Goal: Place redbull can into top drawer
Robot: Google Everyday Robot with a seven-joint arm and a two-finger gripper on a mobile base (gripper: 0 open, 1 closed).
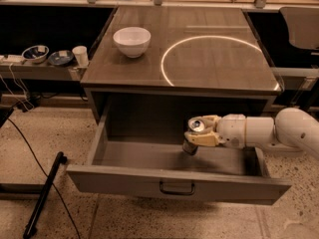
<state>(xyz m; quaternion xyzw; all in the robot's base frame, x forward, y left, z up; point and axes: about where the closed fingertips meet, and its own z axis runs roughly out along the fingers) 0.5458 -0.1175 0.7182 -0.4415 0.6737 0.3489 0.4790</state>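
Note:
The top drawer (174,183) of the grey-brown cabinet is pulled wide open, with a small dark handle (177,188) on its front panel. My gripper (201,133) reaches in from the right and is opening around the redbull can (194,135). The can is tilted, its silver pull-tab top showing. Its base is low inside the drawer, near the drawer floor at the middle right; I cannot tell whether it touches.
A white bowl (132,41) sits on the cabinet top (199,59) beside a glowing ring (214,59). A side shelf at the left holds two small bowls (35,53) and a white cup (79,55). A black pole (42,193) and cables lie on the floor at the left.

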